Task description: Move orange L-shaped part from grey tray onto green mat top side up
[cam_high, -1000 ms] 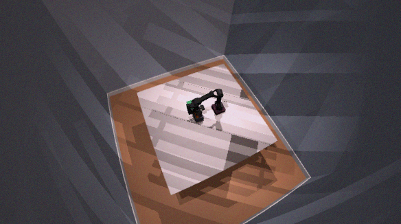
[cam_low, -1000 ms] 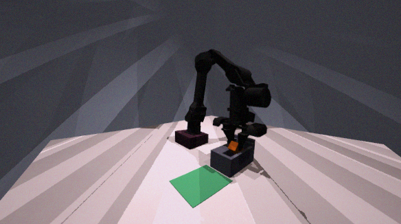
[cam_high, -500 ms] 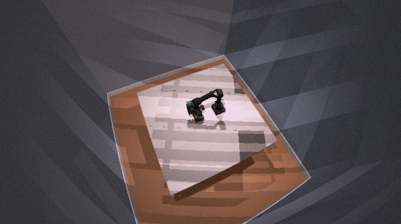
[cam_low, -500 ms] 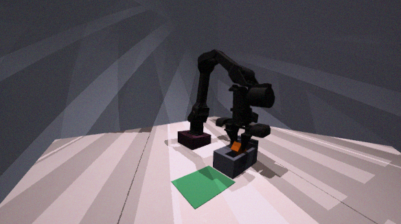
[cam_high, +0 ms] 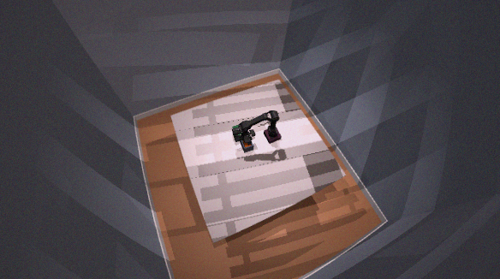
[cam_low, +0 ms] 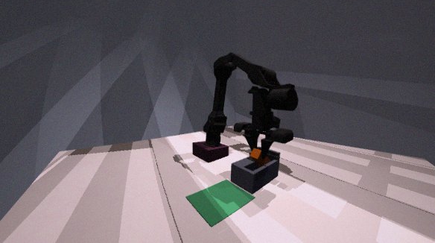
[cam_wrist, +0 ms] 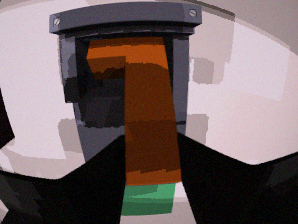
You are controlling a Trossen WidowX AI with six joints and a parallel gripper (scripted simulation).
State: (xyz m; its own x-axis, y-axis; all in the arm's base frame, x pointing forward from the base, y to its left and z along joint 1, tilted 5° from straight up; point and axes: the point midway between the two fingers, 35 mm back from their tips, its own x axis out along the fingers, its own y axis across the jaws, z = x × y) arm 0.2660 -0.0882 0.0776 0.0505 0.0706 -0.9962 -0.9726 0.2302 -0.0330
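Note:
The orange part (cam_low: 255, 153) (cam_wrist: 150, 100) is tilted in the grey tray (cam_low: 241, 176) (cam_wrist: 125, 17). Its raised straight end stands above the tray's rim, and its L-shaped end is lower, inside the pocket near the raised end wall. My gripper (cam_low: 259, 152) (cam_wrist: 149, 140) points down over the tray and is shut on the straight end, one finger on each side of it. The green mat (cam_low: 223, 201) (cam_wrist: 148, 205) lies beside the tray; in the wrist view a strip of it shows past the part's raised end. In the top view the arm hides much of the tray.
The arm's dark red base block (cam_high: 272, 136) (cam_low: 210, 152) stands on the pale table (cam_high: 257, 192) behind the tray and mat. Two screw heads show on the tray's raised end wall. Bands of light and shadow cross the table.

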